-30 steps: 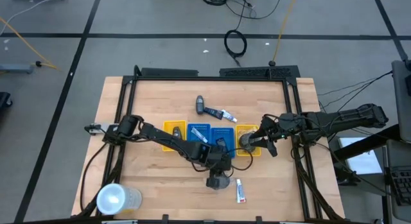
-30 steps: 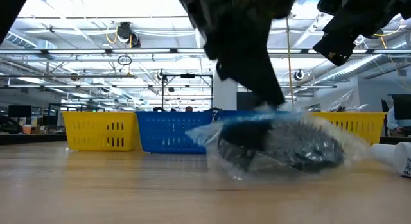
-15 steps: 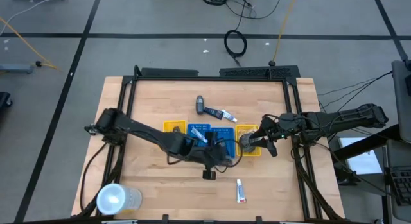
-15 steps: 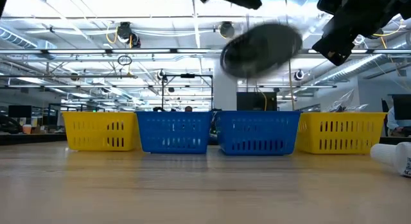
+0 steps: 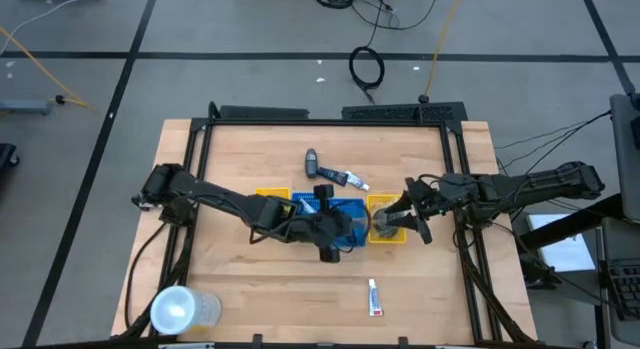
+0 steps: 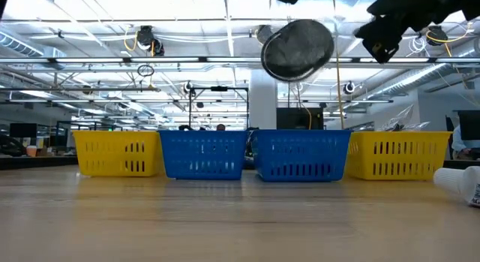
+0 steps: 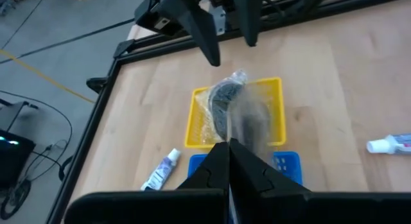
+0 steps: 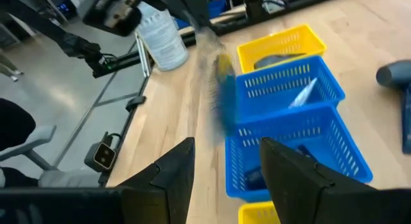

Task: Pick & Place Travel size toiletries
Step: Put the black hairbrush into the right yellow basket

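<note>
My left gripper (image 5: 330, 244) hangs over the row of trays and is shut on a dark round mesh puff (image 6: 298, 49) in clear wrap, high above the blue tray (image 6: 300, 153). My right gripper (image 8: 225, 153) is open and empty, hovering at the right yellow tray (image 5: 388, 227). That tray holds another wrapped puff (image 7: 221, 102). A dark little bottle (image 5: 313, 165) and a white tube (image 5: 348, 178) lie on the table beyond the trays. A second tube (image 5: 375, 297) lies toward the near edge. My left gripper pinches the puff at its top, by the wrap (image 7: 239, 129), between the two shut fingers, coming from above. The puff hangs below the fingers, lifted clear of table and trays. The exact spot of contact is blurred.
Four slotted trays stand in a row mid-table: yellow (image 5: 268, 201), blue (image 5: 308, 204), blue (image 5: 348, 221), yellow. A large clear cup (image 5: 180, 309) lies at the near left corner. Bare wood stretches between the trays and the near edge. Black frame rails (image 5: 330, 114) border the table.
My left gripper, shut on the puff, rose from the table near the near edge and travelled toward the far edge to above the trays. The puff went from lying on the wood to hanging clear in the air. My right gripper shifted slightly over its yellow tray.
</note>
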Robot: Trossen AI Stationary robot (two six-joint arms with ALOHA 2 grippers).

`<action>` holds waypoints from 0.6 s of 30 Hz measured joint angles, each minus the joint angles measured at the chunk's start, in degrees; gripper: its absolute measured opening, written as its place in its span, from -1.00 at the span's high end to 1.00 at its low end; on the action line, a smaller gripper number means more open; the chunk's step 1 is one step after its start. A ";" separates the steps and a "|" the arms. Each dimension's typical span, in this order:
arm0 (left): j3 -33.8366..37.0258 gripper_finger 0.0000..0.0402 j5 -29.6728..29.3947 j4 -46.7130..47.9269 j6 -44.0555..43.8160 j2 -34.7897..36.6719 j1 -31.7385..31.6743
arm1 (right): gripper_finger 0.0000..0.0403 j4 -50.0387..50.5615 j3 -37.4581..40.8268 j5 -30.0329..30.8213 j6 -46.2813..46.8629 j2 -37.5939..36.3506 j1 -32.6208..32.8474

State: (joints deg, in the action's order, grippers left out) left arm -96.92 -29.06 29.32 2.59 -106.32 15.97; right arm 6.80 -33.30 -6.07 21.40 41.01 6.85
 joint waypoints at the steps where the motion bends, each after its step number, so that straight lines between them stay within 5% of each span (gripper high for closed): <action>1: 0.00 1.00 -0.02 0.00 0.00 0.00 -0.15 | 0.17 -0.30 0.00 0.02 -0.29 0.00 0.02; 18: 0.00 1.00 0.07 -1.09 1.42 0.00 -0.75 | 0.17 -11.81 -0.02 0.02 -5.15 7.89 0.02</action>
State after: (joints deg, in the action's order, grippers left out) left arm -96.92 -28.99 28.23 4.01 -106.32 15.22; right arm -5.01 -33.32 -6.04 16.25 48.90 6.87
